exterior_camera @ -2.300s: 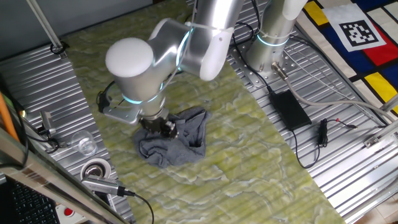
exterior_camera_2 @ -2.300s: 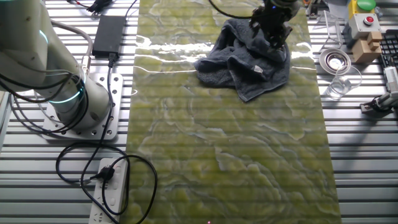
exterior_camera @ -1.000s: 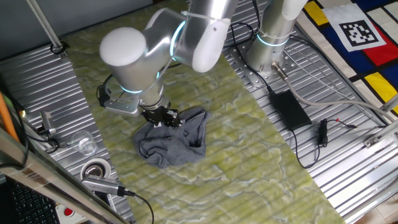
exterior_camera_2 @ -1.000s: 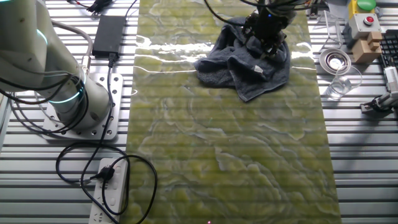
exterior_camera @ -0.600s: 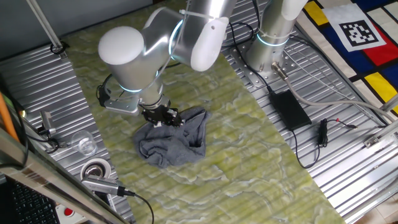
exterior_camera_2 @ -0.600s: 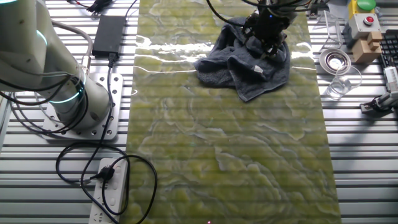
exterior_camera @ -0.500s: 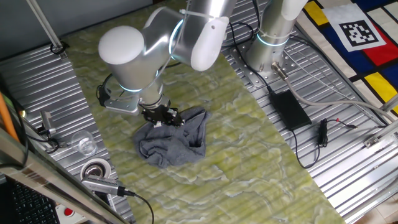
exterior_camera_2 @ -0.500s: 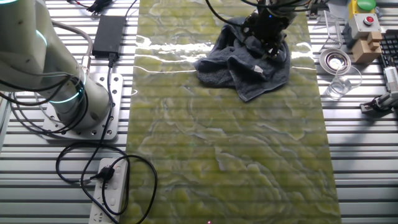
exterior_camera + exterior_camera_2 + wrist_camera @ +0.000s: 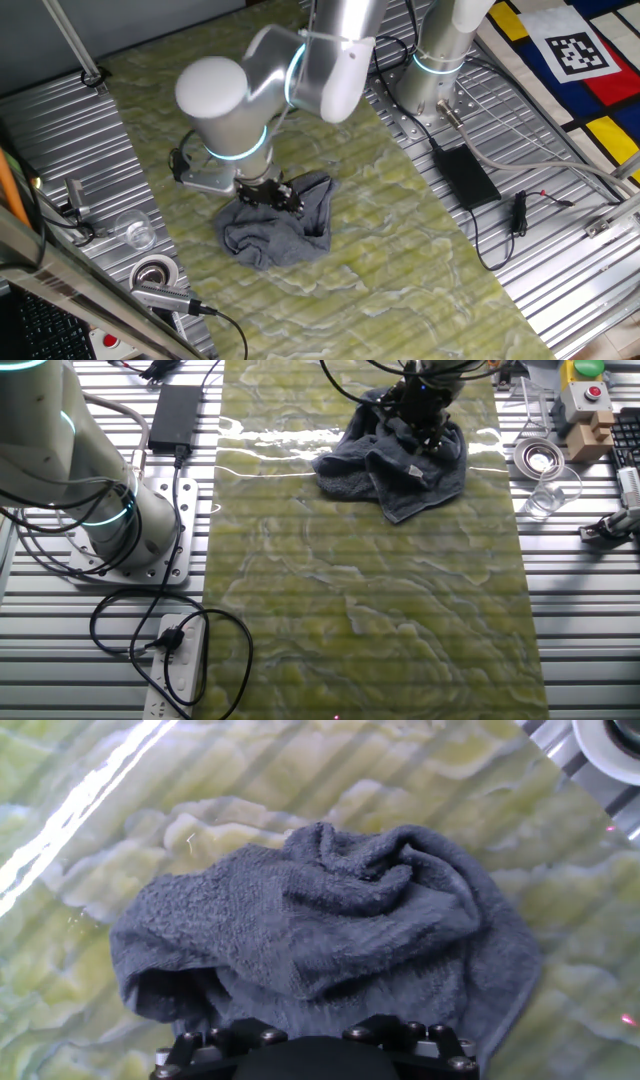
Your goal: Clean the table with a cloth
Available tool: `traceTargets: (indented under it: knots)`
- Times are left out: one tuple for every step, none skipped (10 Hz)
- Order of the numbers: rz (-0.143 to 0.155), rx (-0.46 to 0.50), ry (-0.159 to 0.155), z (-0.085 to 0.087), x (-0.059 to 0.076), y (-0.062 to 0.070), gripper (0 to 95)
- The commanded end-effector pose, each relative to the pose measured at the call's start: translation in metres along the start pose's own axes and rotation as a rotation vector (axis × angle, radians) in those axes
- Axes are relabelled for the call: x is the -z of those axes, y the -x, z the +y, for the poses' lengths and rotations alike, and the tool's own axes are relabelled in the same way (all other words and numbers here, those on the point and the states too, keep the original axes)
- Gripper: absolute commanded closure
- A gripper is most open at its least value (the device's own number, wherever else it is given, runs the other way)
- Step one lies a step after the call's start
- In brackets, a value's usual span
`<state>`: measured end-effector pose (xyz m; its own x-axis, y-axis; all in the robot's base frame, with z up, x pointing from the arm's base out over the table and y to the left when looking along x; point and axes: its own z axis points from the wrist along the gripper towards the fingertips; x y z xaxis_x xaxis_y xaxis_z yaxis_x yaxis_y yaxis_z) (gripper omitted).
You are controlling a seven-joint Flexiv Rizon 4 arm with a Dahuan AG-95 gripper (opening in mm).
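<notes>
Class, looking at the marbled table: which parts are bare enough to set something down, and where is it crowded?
The table is bare from the cloth to the near edge. Crowded: the far end, under the cloth and pincer.

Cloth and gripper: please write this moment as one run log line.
phase: at cloth | gripper: on far edge of cloth, jaw state unclear | cloth: bunched on table | wiping: not yet visible

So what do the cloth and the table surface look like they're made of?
The cloth looks like soft terry towelling, blue-grey and matte: a looped, fuzzy pile shows in the hand view. The table looks like a smooth, glossy sheet with a printed yellow-green marble pattern; it throws bright glare. Vinyl or laminate, I can't tell which.
</notes>
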<state>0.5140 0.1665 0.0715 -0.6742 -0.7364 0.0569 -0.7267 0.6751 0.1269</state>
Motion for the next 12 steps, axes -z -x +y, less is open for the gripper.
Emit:
traceTargets:
  knots:
    - [-0.003,0.002,-0.007,-0.002,-0.011,0.003,19.0]
    - [-0.007,0.008,-0.01,-0.004,-0.016,0.004,19.0]
    - [-0.009,0.01,-0.012,-0.005,-0.021,0.005,19.0]
    - [-0.011,0.007,-0.012,-0.005,-0.025,0.005,19.0]
    - [-0.016,0.002,-0.015,-0.004,-0.032,0.007,19.0]
    - [-0.021,-0.001,-0.021,-0.003,-0.036,0.008,19.0]
    - [-0.027,-0.003,-0.027,-0.003,-0.04,0.009,19.0]
    - [-0.032,0.0,-0.033,-0.004,-0.043,0.009,19.0]
    - [-0.041,0.001,-0.041,-0.005,-0.046,0.009,38.0]
    - [-0.042,-0.001,-0.044,-0.005,-0.048,0.009,38.0]
    - [-0.045,-0.002,-0.046,-0.005,-0.048,0.01,38.0]
    - [-0.05,-0.013,-0.051,-0.005,-0.05,0.012,57.0]
